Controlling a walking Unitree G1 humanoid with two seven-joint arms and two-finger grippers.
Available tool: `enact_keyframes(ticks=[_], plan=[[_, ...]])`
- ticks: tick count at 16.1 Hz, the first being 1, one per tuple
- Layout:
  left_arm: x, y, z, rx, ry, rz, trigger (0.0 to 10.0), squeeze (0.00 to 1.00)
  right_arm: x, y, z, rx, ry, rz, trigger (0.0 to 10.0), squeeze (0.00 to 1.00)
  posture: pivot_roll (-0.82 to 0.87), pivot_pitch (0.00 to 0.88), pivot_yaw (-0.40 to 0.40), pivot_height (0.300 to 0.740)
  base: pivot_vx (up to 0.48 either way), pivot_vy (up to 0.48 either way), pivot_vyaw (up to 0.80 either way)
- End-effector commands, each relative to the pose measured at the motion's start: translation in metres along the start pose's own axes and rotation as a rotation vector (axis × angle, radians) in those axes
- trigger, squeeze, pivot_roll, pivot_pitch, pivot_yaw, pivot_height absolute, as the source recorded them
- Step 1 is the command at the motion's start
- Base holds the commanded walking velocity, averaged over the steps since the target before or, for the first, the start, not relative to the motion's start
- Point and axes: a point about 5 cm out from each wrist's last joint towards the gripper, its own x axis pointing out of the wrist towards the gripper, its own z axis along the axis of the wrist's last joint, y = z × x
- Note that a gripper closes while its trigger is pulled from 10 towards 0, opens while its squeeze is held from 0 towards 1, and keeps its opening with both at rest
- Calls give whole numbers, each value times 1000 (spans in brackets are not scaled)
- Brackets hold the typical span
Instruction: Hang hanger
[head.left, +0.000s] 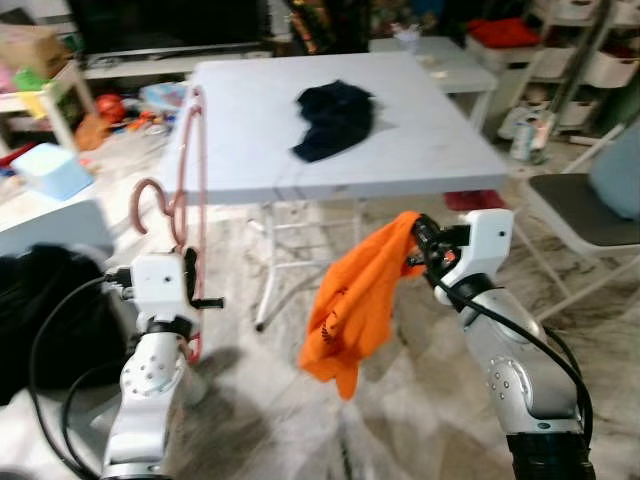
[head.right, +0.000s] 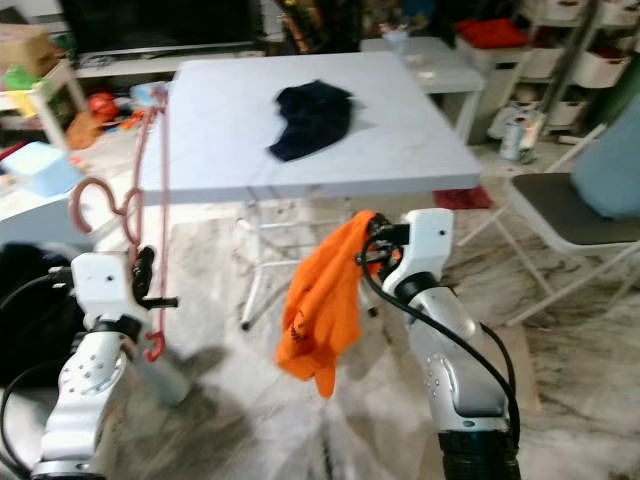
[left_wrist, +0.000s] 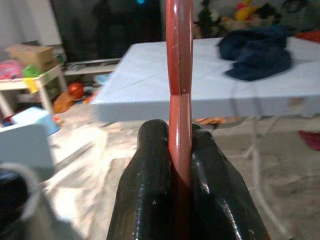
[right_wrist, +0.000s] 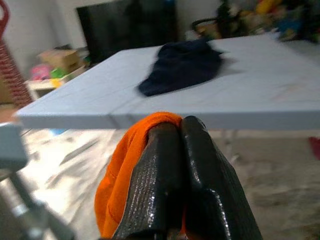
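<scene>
My left gripper (head.left: 186, 262) is shut on a pink-red hanger (head.left: 190, 180), held upright at lower left, its hook (head.left: 150, 205) curling to the left. In the left wrist view the hanger's bar (left_wrist: 179, 75) runs straight up between the black fingers (left_wrist: 150, 185). My right gripper (head.left: 420, 245) is shut on an orange shirt (head.left: 355, 305) that droops below it in front of the table. The right wrist view has the orange cloth (right_wrist: 127, 165) pinched between the fingers (right_wrist: 200, 170). A dark blue garment (head.left: 335, 118) lies on the white folding table (head.left: 420, 150) ahead.
A folding chair (head.left: 590, 215) stands to the right, shelves with bins (head.left: 590, 60) behind it. A black bag (head.left: 50, 300) and light blue box (head.left: 50, 170) sit at left. Toys and a low table (head.left: 40, 95) clutter the far left; marble floor (head.left: 270, 400) lies underfoot.
</scene>
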Motion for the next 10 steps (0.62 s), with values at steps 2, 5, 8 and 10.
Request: enact_keyframes(ticks=[2,5,8,10], plan=[[1,-1,7,-1,-22,1,10000,0,5,-21,23,-28,-112,-165,10000,0,-51,0,-1,740,428,0,0],[0,-1,8,-13,-24,10,10000,0,11,-19,31,44,-159,-155,10000,0,-42,0,-3,740,429,0,0],[0,-2,11,-17,-30,21,10000,0,19,-5,31,63,-170,-106,10000,0,-36,0,-6,740,426,0,0],[1,-1,12,-21,-30,26,10000,0,19,3,28,40,-155,-74,10000,0,-35,0,-5,740,429,0,0]])
